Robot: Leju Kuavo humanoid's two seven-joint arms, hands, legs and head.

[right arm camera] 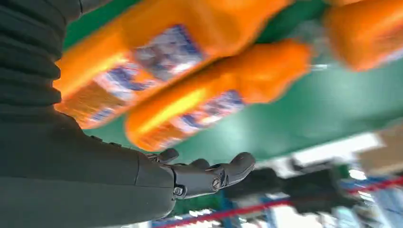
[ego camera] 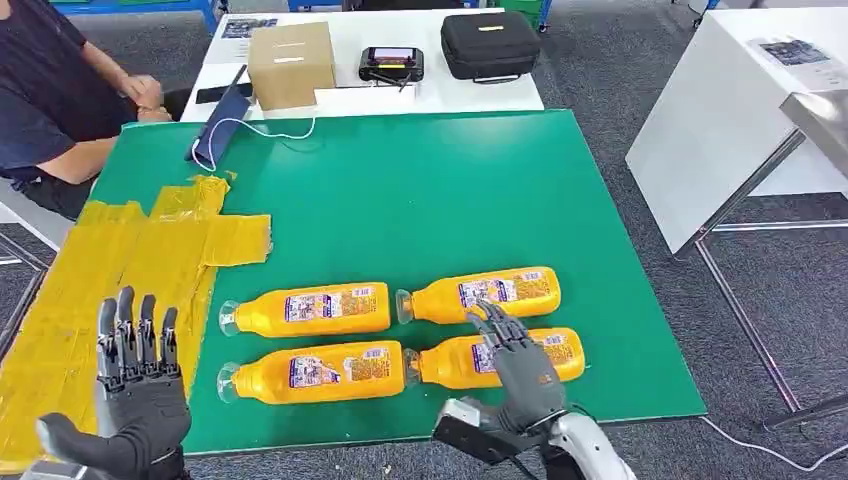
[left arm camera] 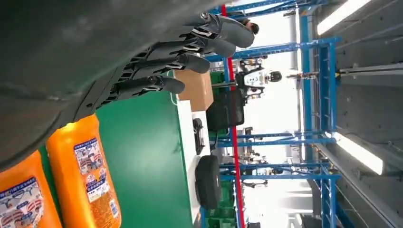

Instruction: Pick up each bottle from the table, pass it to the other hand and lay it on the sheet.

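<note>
Head view: four orange bottles lie on their sides in two rows in the lower middle of the frame, on the green bench [ego camera: 420,200], caps all pointing to frame left. The yellow sheet [ego camera: 120,260] covers the bench's lower-left part, with no bottle on it yet, so by my judgement the task is at its first pick. The right hand [ego camera: 520,365] comes in from the lower right and hovers over the lower-right bottle [ego camera: 455,362], its fingers [ego camera: 495,325] apart and reaching toward the gap between that bottle and the upper-right bottle [ego camera: 490,293]; it holds nothing. The left hand [ego camera: 140,385] waits at the lower left, palm up, fingers apart and upright, just beside the sheet, likely placed there to receive the pass. The upper-left bottle [ego camera: 310,310] and lower-left bottle [ego camera: 315,372] lie between the two hands. A person sits at the upper left.

Left wrist view: the left hand's fingers [left arm camera: 166,85] stretch out apart with nothing in them; two orange bottles show at the lower left of the frame, well apart from the fingertips.

Right wrist view: blurred. Orange bottles cross the upper half of the frame; the right hand's fingers [right arm camera: 228,173] sit in the lower middle, apart, near the closest bottle, though contact cannot be told.
</note>
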